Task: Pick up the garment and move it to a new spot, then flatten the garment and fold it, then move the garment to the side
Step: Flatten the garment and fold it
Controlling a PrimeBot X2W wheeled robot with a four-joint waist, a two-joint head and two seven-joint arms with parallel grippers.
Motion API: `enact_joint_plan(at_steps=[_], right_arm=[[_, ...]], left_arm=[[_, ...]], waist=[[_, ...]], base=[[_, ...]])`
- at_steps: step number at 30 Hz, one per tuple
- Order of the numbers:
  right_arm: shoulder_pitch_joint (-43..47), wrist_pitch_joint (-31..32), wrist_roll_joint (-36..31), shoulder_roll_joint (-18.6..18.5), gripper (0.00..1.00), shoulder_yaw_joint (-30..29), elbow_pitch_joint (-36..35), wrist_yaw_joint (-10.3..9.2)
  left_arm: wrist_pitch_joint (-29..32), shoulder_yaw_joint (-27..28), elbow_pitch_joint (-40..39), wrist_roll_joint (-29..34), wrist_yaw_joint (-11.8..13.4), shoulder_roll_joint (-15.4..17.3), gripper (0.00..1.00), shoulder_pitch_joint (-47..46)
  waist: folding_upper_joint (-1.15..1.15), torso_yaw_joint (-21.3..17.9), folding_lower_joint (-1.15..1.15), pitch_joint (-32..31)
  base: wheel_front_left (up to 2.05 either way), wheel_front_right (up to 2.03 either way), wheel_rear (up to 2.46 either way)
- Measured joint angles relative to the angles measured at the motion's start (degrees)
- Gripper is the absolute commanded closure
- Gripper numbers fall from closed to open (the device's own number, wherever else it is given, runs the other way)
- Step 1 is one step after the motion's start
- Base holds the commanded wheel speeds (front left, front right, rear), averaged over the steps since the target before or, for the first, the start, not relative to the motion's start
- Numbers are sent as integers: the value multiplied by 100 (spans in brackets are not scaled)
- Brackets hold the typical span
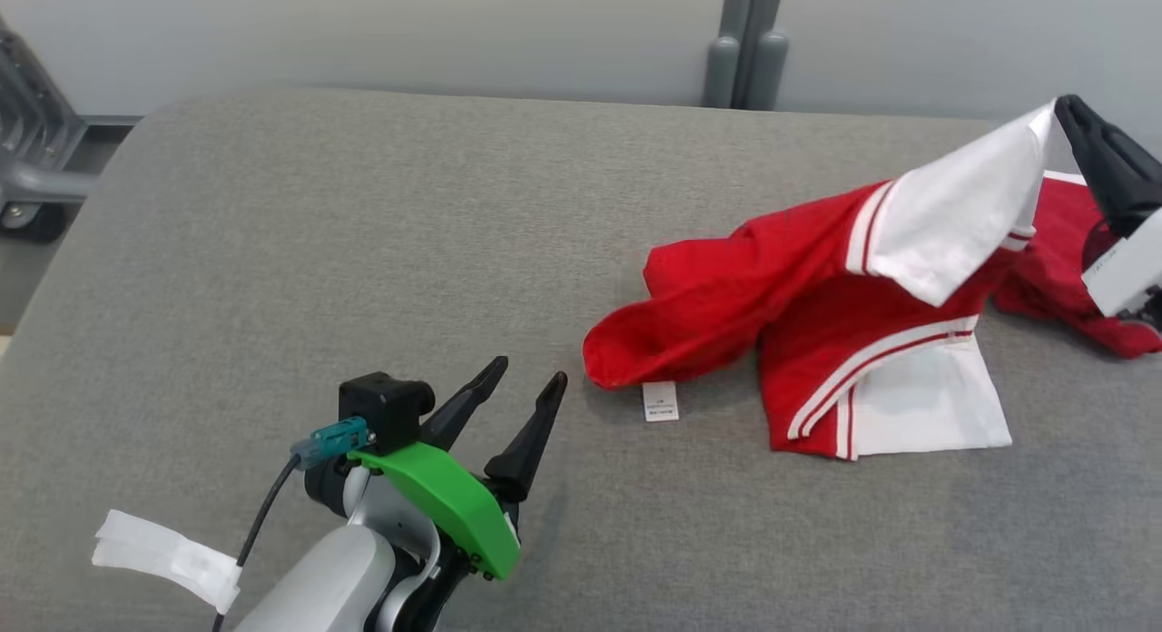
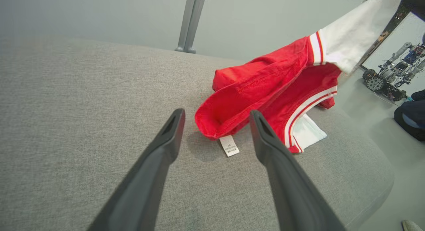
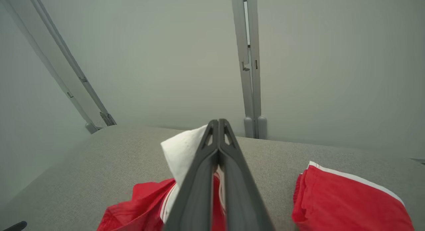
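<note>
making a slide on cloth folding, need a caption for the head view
Right gripper holds a white corner of the red-and-white garment raised off the grey cushion; left gripper open nearby.

Robotics laboratory. Another wheeled robot (image 2: 385,78) stands on the bare floor beyond the right edge of a grey fabric-covered bench (image 1: 318,251). Plain grey partition panels (image 1: 408,33) joined by metal posts (image 1: 746,46) stand behind the bench.

Head view high, facing down; wrist views low, near cushion (image 1: 318,251); all share garment (image 1: 799,278).
</note>
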Motion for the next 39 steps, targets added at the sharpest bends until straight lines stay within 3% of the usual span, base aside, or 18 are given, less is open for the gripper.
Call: enact_joint_plan(at_steps=[5, 14, 22, 39], right_arm=[[630, -141, 237, -65, 100, -164, 89, -44], [1262, -582, 349, -13, 100, -359, 157, -49], [1417, -818, 334, 13, 100, -412, -38, -49], [1428, -967, 196, 54, 100, -307, -381, -51]], left_arm=[[68, -67, -9, 0, -2, -71, 0, 3], [292, -549, 214, -57, -333, -227, 0, 23], [245, -829, 342, 160, -532, -443, 0, -172], [23, -965, 1124, 521, -589, -476, 0, -637]], waist=[[0, -383, 0, 40], [0, -829, 0, 317], [0, -947, 0, 644], [0, -1082, 0, 873]], base=[[0, 0, 0], [0, 0, 0], [0, 0, 0], [0, 0, 0]])
